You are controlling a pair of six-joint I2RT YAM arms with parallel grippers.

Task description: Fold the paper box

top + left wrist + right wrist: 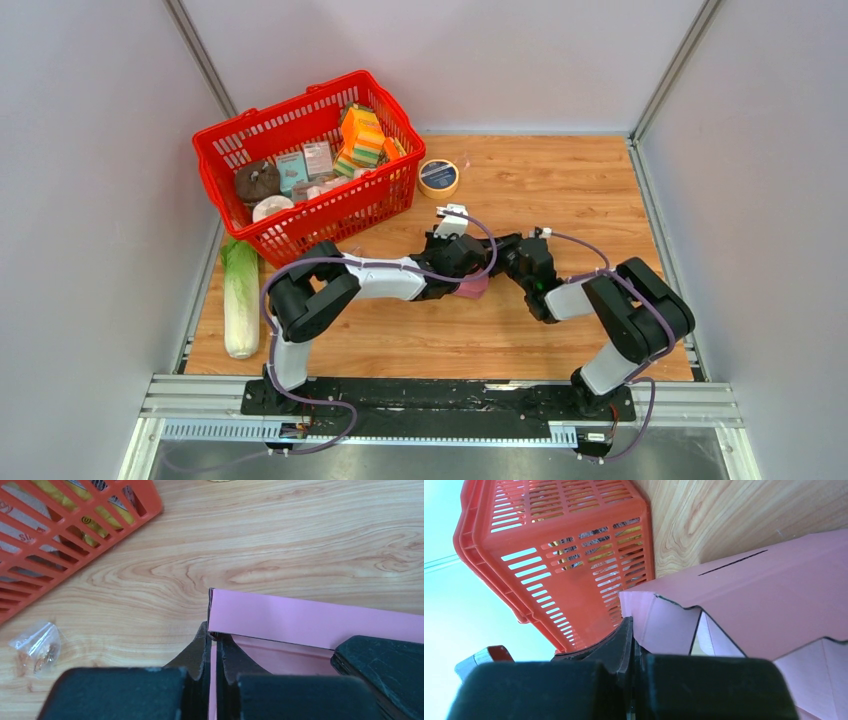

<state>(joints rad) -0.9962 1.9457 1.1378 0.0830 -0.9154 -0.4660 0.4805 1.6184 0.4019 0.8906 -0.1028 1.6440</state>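
The pink paper box (473, 287) is held between my two grippers at the middle of the table, mostly hidden by them in the top view. My left gripper (462, 262) is shut on a thin pink wall of the paper box (320, 620); its fingers (202, 652) pinch the card at the box's left corner. My right gripper (512, 262) is shut on a flap of the paper box (744, 595), which shows partly folded with a slit and open flaps. A dark part of the right gripper shows at the lower right of the left wrist view (385, 665).
A red basket (310, 170) with orange-and-green packs, small cartons and round items stands at the back left, close to my grippers. A round tin (438, 177) sits beside it. A cabbage (240, 295) lies at the left edge. A small clear bag (35, 647) lies on the wood.
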